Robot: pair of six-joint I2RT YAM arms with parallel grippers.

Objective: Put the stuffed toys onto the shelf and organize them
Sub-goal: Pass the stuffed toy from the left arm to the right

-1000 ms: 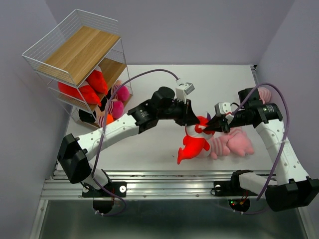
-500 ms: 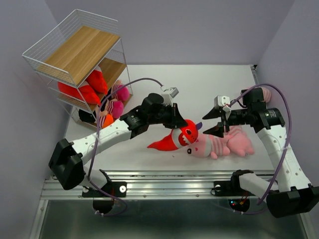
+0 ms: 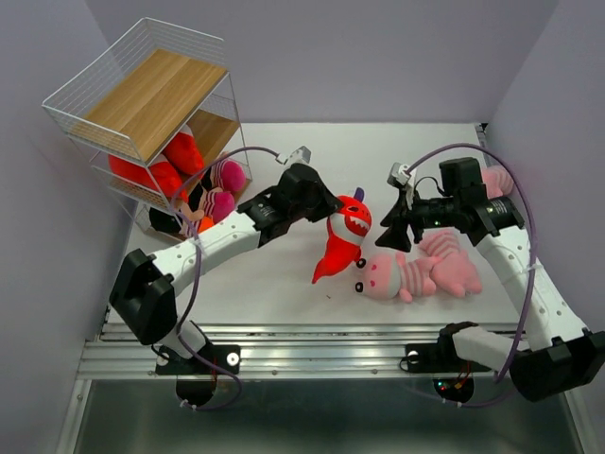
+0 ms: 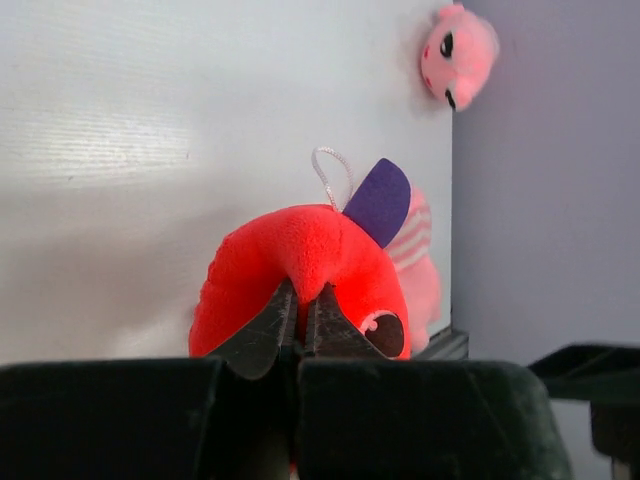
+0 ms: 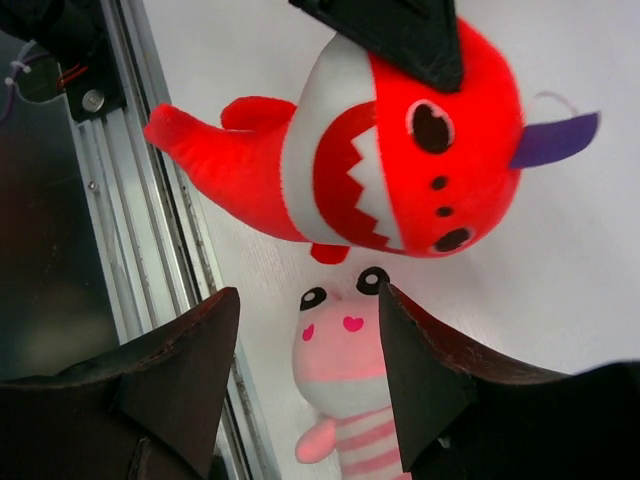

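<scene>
The right claw (image 3: pixel 386 234) just spread and let go, so the left claw (image 3: pixel 331 214) alone pinches the red shark (image 3: pixel 346 233), with the shelf (image 3: pixel 151 95) waiting at ten o'clock.

A red toothy fish (image 3: pixel 345 232) hangs tail-down, its head pinched by the left hand (image 4: pixel 300 300). A pink striped animal (image 3: pixel 392 276) lies on the worktop (image 3: pixel 274 284) beside it, a second pink animal (image 3: pixel 456 270) touching. More toys (image 3: pixel 168 168) sit on the shelf's (image 3: pixel 156 95) lower tiers.
</scene>
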